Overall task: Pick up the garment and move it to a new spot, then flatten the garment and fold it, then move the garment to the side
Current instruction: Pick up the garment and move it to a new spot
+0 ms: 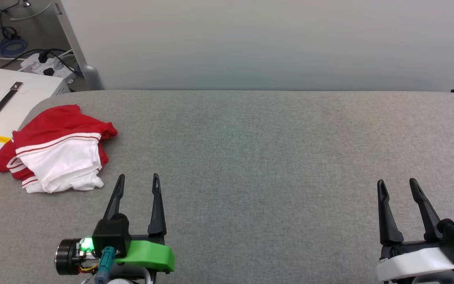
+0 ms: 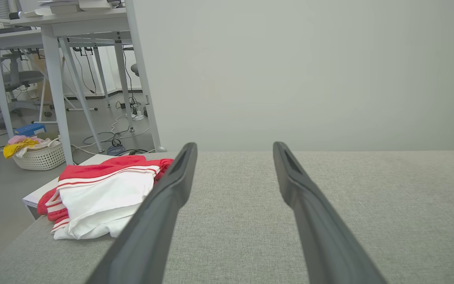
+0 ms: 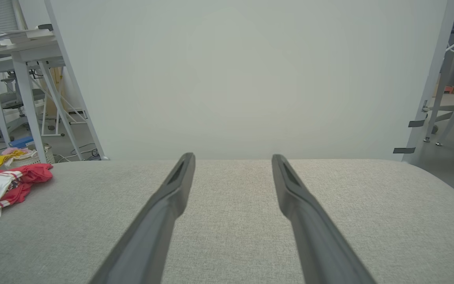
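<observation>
At far-left desk (image 1: 250, 157) edge, bunched garment (image 1: 57, 150), folds hiding most of it; left gripper (image 1: 138, 181) and right gripper (image 1: 397, 185) jaws spread, empty, wrists cropped

The left gripper (image 2: 233, 146) extends two long dark fingers (image 2: 160, 221) from the bottom edge, jaws spread wide over the grey woven-fabric table surface (image 2: 369, 205). The garment (image 2: 105, 197), a crumpled red jersey with white sleeves and red-white striped trim, lies bunched at the table's left edge; the left-hand finger overlaps it in this view. A plain pale partition wall (image 2: 290, 71) stands behind the table. On the floor at left, a white woven basket (image 2: 41, 158) holding yellow and pink cloths sits beside a white metal desk leg (image 2: 55, 90).
</observation>
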Controlling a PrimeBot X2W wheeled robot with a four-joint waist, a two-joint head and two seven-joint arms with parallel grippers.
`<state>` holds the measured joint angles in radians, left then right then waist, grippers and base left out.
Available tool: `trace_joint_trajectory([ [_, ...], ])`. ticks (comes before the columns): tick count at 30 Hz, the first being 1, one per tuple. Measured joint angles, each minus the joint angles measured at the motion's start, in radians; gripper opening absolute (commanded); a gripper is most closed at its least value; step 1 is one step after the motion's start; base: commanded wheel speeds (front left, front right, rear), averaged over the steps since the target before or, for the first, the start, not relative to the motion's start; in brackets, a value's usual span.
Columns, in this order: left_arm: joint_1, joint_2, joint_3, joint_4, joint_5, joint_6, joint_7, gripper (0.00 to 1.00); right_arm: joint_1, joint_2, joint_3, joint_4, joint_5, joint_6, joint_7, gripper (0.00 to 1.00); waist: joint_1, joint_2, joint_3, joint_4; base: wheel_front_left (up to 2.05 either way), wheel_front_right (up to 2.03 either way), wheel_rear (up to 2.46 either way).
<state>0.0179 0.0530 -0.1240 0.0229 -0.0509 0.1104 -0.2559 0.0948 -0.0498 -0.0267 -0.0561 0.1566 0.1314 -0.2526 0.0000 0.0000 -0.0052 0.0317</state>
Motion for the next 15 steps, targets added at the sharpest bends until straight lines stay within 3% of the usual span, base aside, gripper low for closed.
trace_joint_trajectory([
  [15, -0.027, 0.0, 0.016, 0.002, -0.009, 0.004, 0.0, 1.0, -0.001, 0.0, 0.011, -0.018, -0.024, 0.0, 0.0, 1.0, 0.0, 0.0, 0.028, 0.098, 0.0, 0.0, 0.0],
])
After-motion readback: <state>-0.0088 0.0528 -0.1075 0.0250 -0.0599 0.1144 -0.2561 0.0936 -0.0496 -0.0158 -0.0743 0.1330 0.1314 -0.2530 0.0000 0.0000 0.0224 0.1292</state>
